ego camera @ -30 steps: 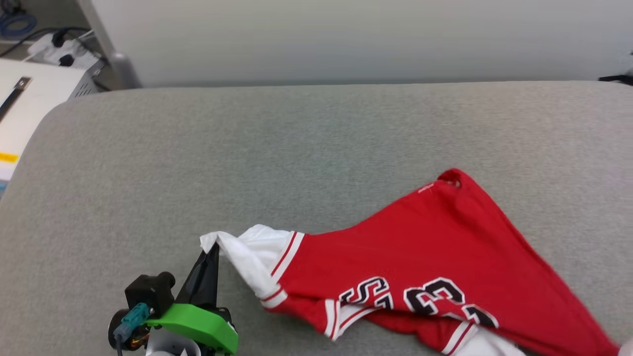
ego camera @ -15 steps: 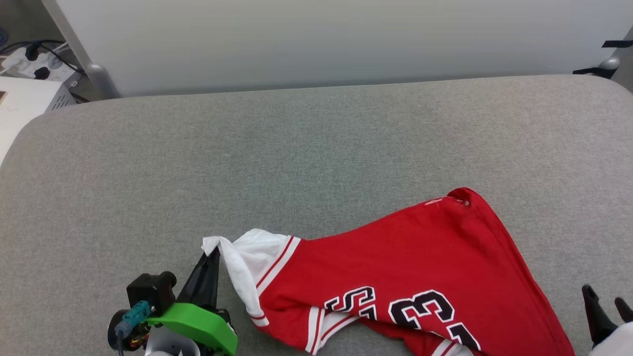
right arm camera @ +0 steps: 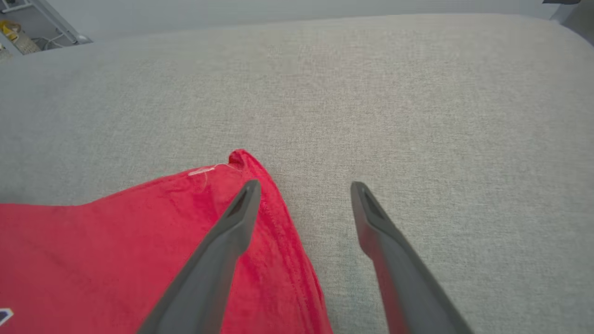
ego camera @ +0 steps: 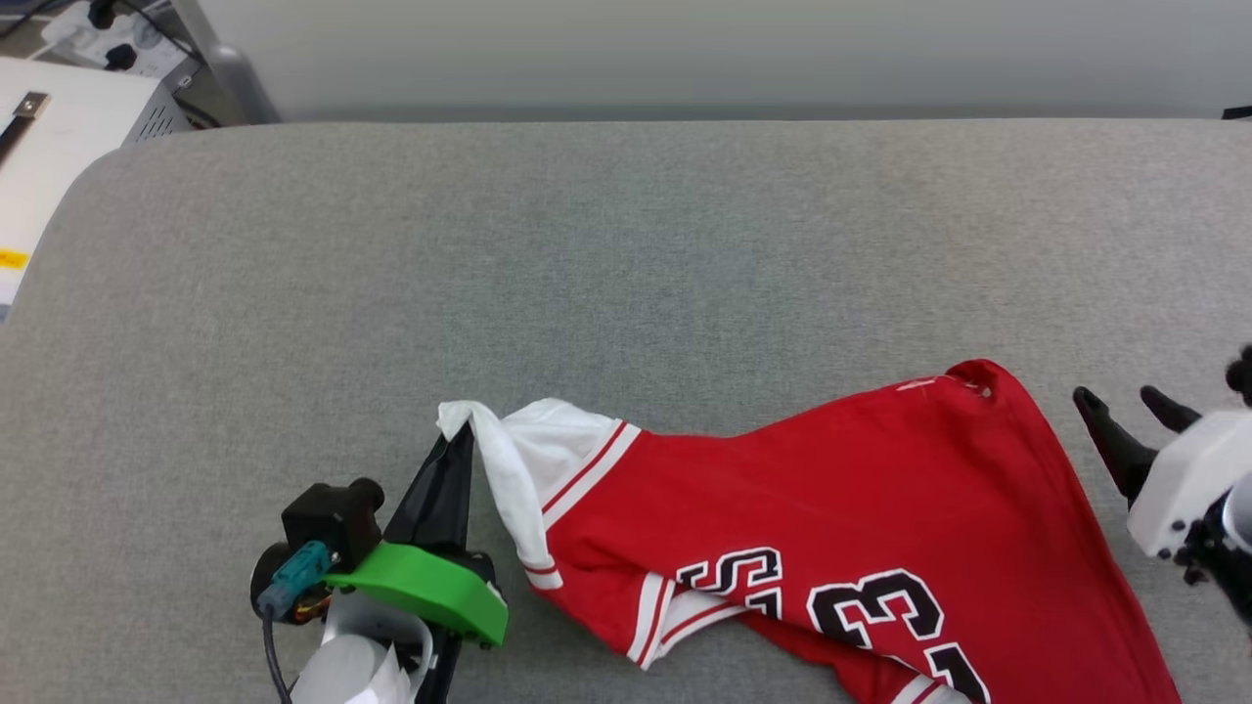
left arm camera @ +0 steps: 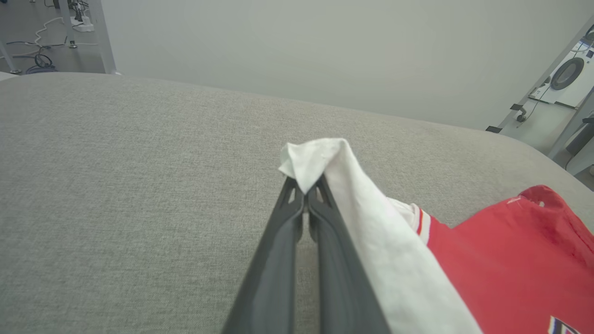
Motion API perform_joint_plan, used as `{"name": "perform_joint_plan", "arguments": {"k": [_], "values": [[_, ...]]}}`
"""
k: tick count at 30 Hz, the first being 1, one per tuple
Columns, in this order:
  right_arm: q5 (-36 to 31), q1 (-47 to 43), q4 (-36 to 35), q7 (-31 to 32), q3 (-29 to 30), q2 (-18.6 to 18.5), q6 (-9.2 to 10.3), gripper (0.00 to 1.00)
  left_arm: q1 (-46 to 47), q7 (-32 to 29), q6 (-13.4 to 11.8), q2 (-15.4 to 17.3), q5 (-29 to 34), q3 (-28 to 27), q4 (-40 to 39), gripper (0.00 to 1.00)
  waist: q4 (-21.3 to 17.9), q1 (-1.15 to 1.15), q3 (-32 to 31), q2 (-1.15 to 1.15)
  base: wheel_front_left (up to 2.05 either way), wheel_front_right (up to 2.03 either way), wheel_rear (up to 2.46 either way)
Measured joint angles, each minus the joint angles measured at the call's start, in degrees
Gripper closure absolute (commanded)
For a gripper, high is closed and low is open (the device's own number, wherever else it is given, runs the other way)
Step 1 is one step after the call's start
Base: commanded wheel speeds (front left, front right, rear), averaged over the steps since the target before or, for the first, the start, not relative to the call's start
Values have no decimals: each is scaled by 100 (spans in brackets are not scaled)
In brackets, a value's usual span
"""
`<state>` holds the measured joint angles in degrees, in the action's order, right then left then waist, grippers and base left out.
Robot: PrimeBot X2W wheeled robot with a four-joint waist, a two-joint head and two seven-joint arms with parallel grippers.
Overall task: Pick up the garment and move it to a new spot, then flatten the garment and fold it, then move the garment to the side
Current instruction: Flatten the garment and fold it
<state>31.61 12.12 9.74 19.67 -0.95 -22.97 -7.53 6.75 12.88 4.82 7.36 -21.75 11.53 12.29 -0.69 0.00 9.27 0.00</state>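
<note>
**Progress.** We find one shirt (ego camera: 831, 508), red with white sleeves, lying on the near right part of the desk (ego camera: 587, 274). Its lower part runs out of the head view at the desk's near edge. It is neither flat nor folded. The cloth is pulled into a slanting wedge, and the striped trim is bunched beside the number 23 (ego camera: 880, 611).

The left pincer (ego camera: 458, 438), left of the desk's middle and towards its near edge, is clamped shut on the tip of a white sleeve (ego camera: 548, 440). It holds that tip raised off the desk top. The right pincer (ego camera: 1115, 401), near the desk's right end, stands wide open and holds nothing. In the right wrist view, one finger lies over the red cloth just beside the shirt's far corner (right arm camera: 239, 160) and the other over bare desk.

We judge that the placing of the shirt may be done, though the pictures cannot confirm this. Flattening appears to be the step in hand. The fold and the move to the side are outstanding.

**Count.**
- Shirts: one.
- Pincers: two, one gripping and one empty.
- Desks: one.
- Beyond the desk's far left corner: one white cabinet (ego camera: 59, 127).
</note>
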Motion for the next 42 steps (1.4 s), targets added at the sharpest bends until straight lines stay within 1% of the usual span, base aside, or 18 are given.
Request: {"name": "perform_joint_plan", "arguments": {"k": [3, 5, 9, 12, 14, 17, 20, 21, 22, 23, 27, 30, 34, 37, 42], "values": [[302, 453, 43, 842, -509, -510, 0, 0, 129, 30, 8, -40, 14, 119, 15, 100, 121, 0, 117, 0, 0, 0, 0], [419, 676, 46, 1238, -791, -748, 0, 0, 192, 73, 42, -68, 16, 159, 21, 100, 208, 0, 181, 0, 0, 0, 0], [550, 1153, 118, 1753, -1373, -1038, 0, 0, 320, 105, 51, -141, 59, 237, 24, 100, 354, 0, 361, 0, 0, 0, 0], [593, 1463, 349, 1970, -1798, -1191, 0, 0, 425, 129, 56, -190, 77, 308, 27, 100, 455, 0, 498, 0, 0, 0, 0], [610, 1577, 523, 2008, -2064, -1288, 0, 0, 481, 130, 69, -218, 80, 359, 47, 100, 536, 0, 566, 0, 0, 0, 0], [745, 1662, 820, 2060, -2410, -1316, 0, 0, 525, 168, 99, -243, 97, 409, 65, 100, 646, 0, 676, 0, 0, 0, 0], [976, 1743, 1129, 2083, -2621, -1351, 1, 0, 541, 171, 99, -268, 99, 412, 103, 100, 723, 0, 780, 0, 0, 0, 0], [1085, 1765, 1235, 2142, -2661, -1363, 3, 41, 543, 171, 99, -282, 99, 410, 113, 100, 748, 0, 809, 0, 0, 0, 0], [1176, 1808, 1290, 2179, -2732, -1386, 7, 68, 543, 171, 99, -293, 99, 403, 124, 100, 768, 0, 833, 0, 0, 0, 0], [1267, 1852, 1338, 2267, -2804, -1405, 5, 100, 543, 171, 99, -304, 99, 396, 137, 100, 783, 0, 852, 0, 0, 0, 0], [1569, 2006, 1438, 2358, -2976, -1437, 7, 100, 543, 172, 100, -326, 99, 344, 163, 100, 782, 0, 856, 0, 0, 0, 0], [1684, 2098, 1517, 2236, -3128, -1424, 7, 100, 539, 172, 100, -336, 99, 296, 174, 100, 748, 0, 789, 0, 0, 0, 0], [1826, 2218, 1601, 1909, -3192, -1338, 7, 100, 521, 172, 105, -334, 96, 213, 204, 100, 695, 0, 627, 0, 0, 0, 0], [1858, 2339, 1614, 1583, -3127, -1261, 5, 100, 519, 174, 108, -311, 49, 115, 212, 100, 632, 0, 472, 0, 0, 0, 0], [1829, 2605, 1616, 1133, -2873, -1220, 2, 100, 728, 160, 154, -87, -3, 56, 275, 100, 505, 1, 145, 0, 0, 0, 0]]}}
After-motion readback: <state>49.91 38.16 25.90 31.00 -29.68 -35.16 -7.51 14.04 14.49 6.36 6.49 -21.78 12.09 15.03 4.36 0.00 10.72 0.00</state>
